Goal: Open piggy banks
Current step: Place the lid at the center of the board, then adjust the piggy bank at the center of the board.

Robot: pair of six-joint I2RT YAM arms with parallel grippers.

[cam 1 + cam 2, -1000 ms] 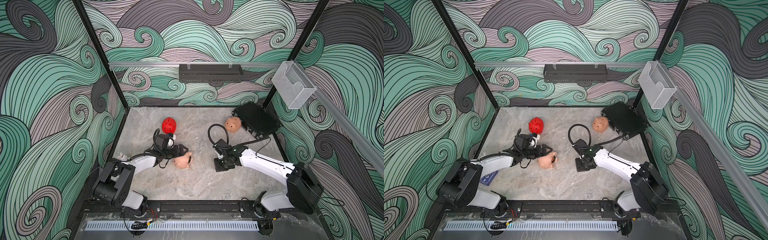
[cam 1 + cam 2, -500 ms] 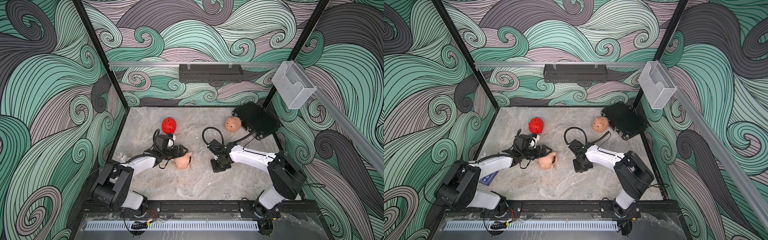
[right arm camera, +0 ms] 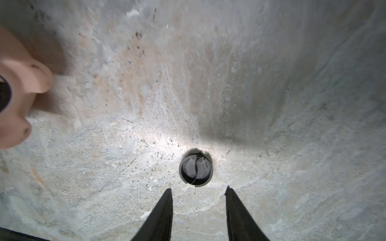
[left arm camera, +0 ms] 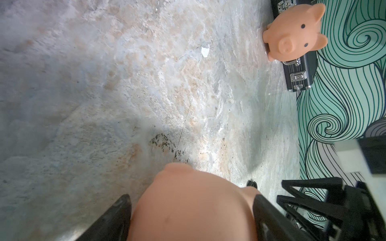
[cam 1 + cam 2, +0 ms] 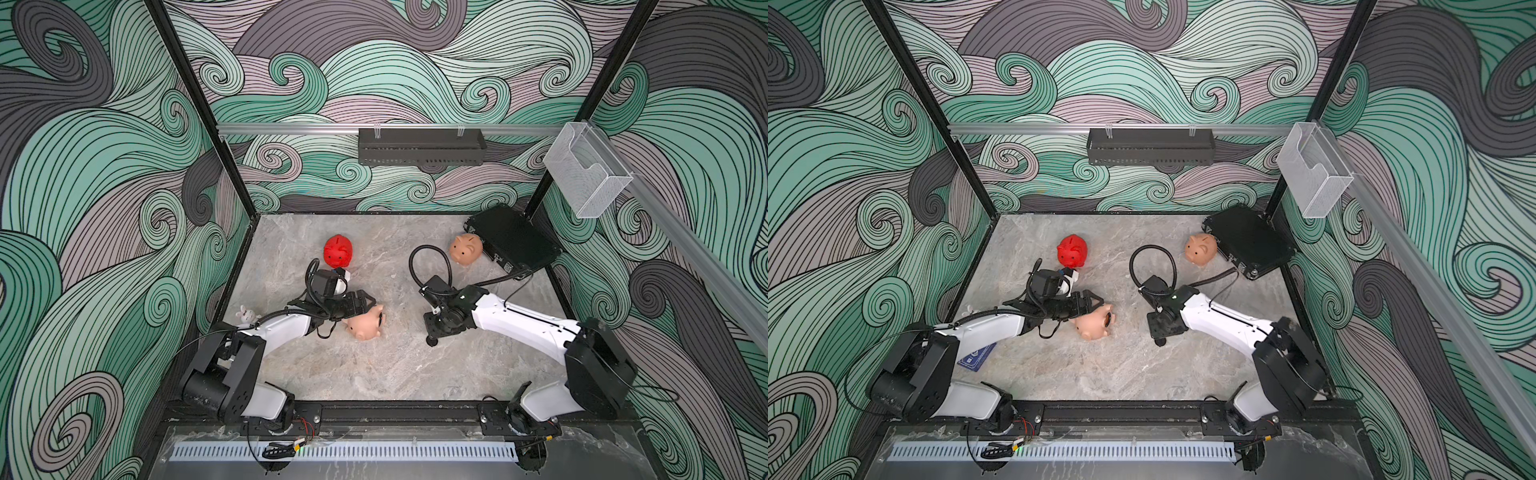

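Left wrist view: left pincer [image 4: 191, 198] clamped across flanks of peach piggy bank [image 4: 188, 217], tipped on its side mid-table [image 5: 374, 365], belly hole unplugged. Right pincer [image 3: 198, 188] released, parted over loose black plug [image 3: 196, 169]. Probably light, hollow, smooth plastic: grip round body crosswise. Behind, red piggy bank [image 5: 338, 252] upright; second peach piggy bank [image 5: 466, 248] just beside black case [image 5: 513, 243].

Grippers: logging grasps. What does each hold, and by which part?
Left gripper clamps the tipped pig across its body. Right gripper holds nothing; the plug lies free.
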